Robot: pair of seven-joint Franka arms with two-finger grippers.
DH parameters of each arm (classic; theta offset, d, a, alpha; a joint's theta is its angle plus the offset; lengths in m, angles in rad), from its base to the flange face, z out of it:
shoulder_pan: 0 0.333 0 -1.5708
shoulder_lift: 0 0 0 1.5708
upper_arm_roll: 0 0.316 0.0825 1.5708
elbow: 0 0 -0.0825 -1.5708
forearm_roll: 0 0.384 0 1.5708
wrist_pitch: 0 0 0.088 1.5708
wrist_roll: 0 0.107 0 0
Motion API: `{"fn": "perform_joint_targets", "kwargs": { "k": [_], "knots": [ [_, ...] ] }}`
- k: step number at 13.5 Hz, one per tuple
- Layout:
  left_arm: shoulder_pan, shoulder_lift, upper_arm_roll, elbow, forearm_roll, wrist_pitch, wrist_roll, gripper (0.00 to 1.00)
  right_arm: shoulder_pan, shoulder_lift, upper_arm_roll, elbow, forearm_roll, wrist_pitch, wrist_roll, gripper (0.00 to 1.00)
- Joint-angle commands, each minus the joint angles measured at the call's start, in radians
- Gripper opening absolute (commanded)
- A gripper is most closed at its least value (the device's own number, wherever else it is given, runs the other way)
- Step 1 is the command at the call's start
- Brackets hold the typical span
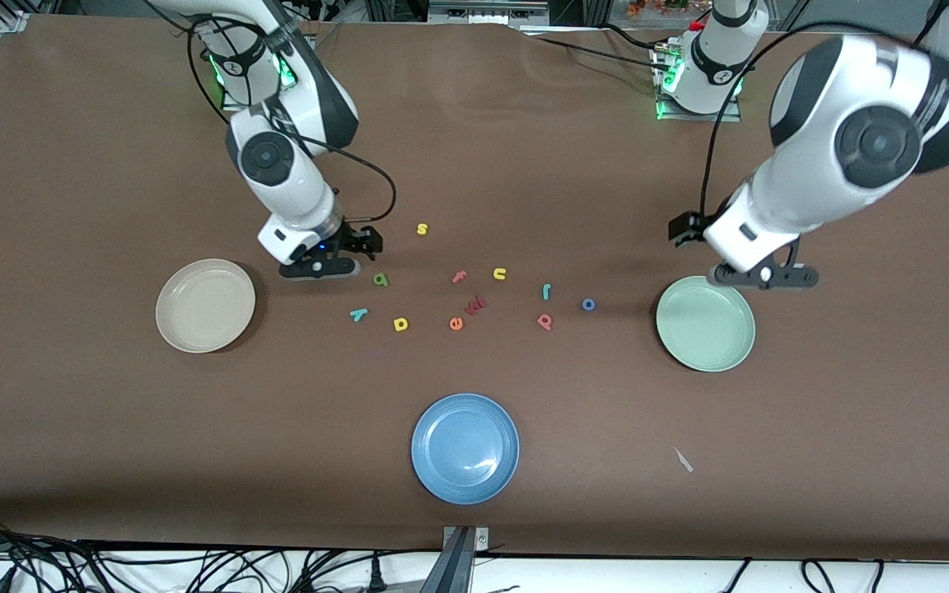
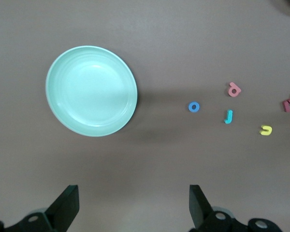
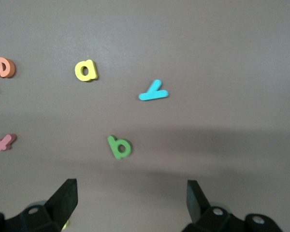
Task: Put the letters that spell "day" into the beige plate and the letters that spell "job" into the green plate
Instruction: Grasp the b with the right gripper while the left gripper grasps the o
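Small foam letters lie in a loose row mid-table. The green b (image 1: 381, 280) (image 3: 119, 147), teal y (image 1: 358, 314) (image 3: 153, 92) and yellow d (image 1: 400, 324) (image 3: 86, 70) are toward the beige plate (image 1: 205, 305). The teal j (image 1: 546, 291) (image 2: 228, 116), pink-red d (image 1: 545, 321) (image 2: 234, 89) and blue o (image 1: 589, 305) (image 2: 194, 107) are toward the green plate (image 1: 705, 324) (image 2: 91, 91). Both plates hold nothing. My right gripper (image 1: 322, 267) (image 3: 130, 188) hangs open and empty over the table beside the green b. My left gripper (image 1: 763, 276) (image 2: 133, 193) hangs open and empty over the green plate's rim.
A blue plate (image 1: 465, 447) sits nearer the front camera. Other letters lie among the row: yellow s (image 1: 422, 229), pink f (image 1: 460, 277), yellow u (image 1: 500, 273), orange e (image 1: 456, 324) and a dark red letter (image 1: 477, 305). A paper scrap (image 1: 683, 459) lies toward the front.
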Motion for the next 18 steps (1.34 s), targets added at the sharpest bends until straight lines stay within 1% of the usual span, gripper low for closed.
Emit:
{"fn": "perform_joint_targets", "kwargs": {
  "k": [1, 2, 4, 6, 7, 9, 11, 12, 13, 14, 15, 17, 18],
  "knots": [
    [-0.051, 0.156, 0.003, 0.108, 0.036, 0.067, 0.0, 1.0, 0.026, 0.08, -0.005, 0.032, -0.011, 0.068, 0.032, 1.0],
    [-0.083, 0.199, 0.006, 0.108, 0.036, 0.137, -0.008, 1.0, 0.034, 0.105, -0.006, 0.049, -0.016, 0.069, 0.048, 1.0],
    [-0.102, 0.289, 0.005, 0.108, 0.04, 0.234, -0.09, 1.0, 0.04, 0.136, -0.007, 0.072, -0.051, 0.074, 0.084, 1.0],
    [-0.154, 0.34, 0.008, 0.106, 0.04, 0.314, -0.181, 1.0, 0.04, 0.149, -0.007, 0.079, -0.076, 0.074, 0.106, 0.99],
    [-0.163, 0.359, 0.009, 0.102, 0.04, 0.333, -0.227, 1.0, 0.04, 0.16, -0.007, 0.086, -0.077, 0.074, 0.105, 0.99],
    [-0.163, 0.402, 0.008, 0.08, 0.04, 0.383, -0.342, 1.0, 0.04, 0.182, -0.007, 0.095, -0.086, 0.074, 0.104, 0.92],
    [-0.197, 0.411, 0.012, 0.042, 0.042, 0.39, -0.449, 1.0, 0.04, 0.198, -0.005, 0.106, -0.091, 0.074, 0.104, 0.89],
    [-0.197, 0.409, 0.011, 0.022, 0.06, 0.39, -0.485, 1.0, 0.04, 0.205, -0.005, 0.11, -0.091, 0.074, 0.104, 0.88],
    [-0.195, 0.409, 0.009, 0.008, 0.098, 0.39, -0.5, 1.0, 0.04, 0.212, -0.005, 0.118, -0.091, 0.074, 0.104, 0.84],
    [-0.192, 0.411, 0.008, -0.004, 0.108, 0.403, -0.52, 0.99, 0.04, 0.215, -0.003, 0.125, -0.091, 0.072, 0.104, 0.81],
    [-0.185, 0.411, 0.008, -0.034, 0.106, 0.438, -0.537, 0.98, 0.04, 0.226, -0.005, 0.13, -0.091, 0.072, 0.104, 0.77],
    [-0.189, 0.403, 0.005, -0.099, 0.1, 0.515, -0.595, 0.9, 0.04, 0.235, -0.003, 0.136, -0.09, 0.071, 0.104, 0.76],
    [-0.194, 0.391, 0.003, -0.123, 0.1, 0.526, -0.632, 0.87, 0.04, 0.237, -0.003, 0.138, -0.09, 0.071, 0.104, 0.73]
  ]
}}
